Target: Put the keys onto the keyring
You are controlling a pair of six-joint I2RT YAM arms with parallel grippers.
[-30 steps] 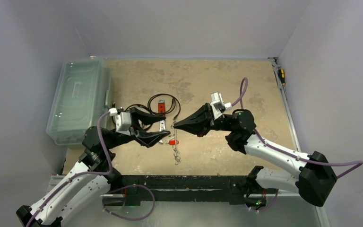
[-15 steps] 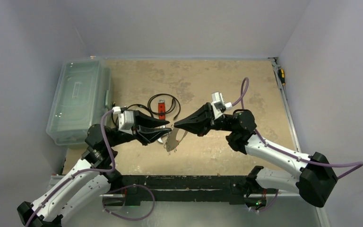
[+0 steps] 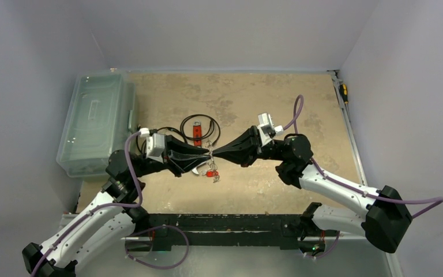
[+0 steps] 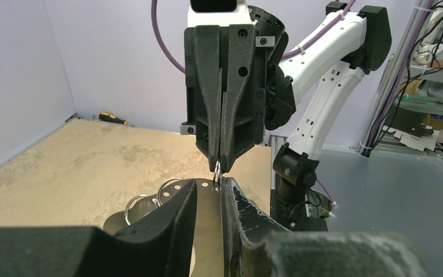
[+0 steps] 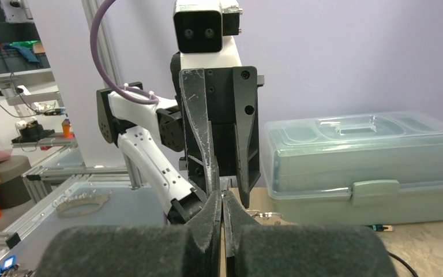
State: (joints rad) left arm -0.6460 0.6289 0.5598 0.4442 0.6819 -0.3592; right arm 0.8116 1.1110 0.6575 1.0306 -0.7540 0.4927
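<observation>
Right jaws closed on the keyring (image 4: 216, 168); left jaws narrowly parted (grip unclear); keys (image 3: 212, 172) dangle beneath, toward near edge of worktop (image 3: 254, 104).

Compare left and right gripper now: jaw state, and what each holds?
The left gripper has its fingers parted, a gap showing between them; the right gripper is pinched shut. The right gripper clamps the keyring wire at its tips; the left gripper grips nothing I can make out. Both point at each other, tips nearly meeting.
</observation>
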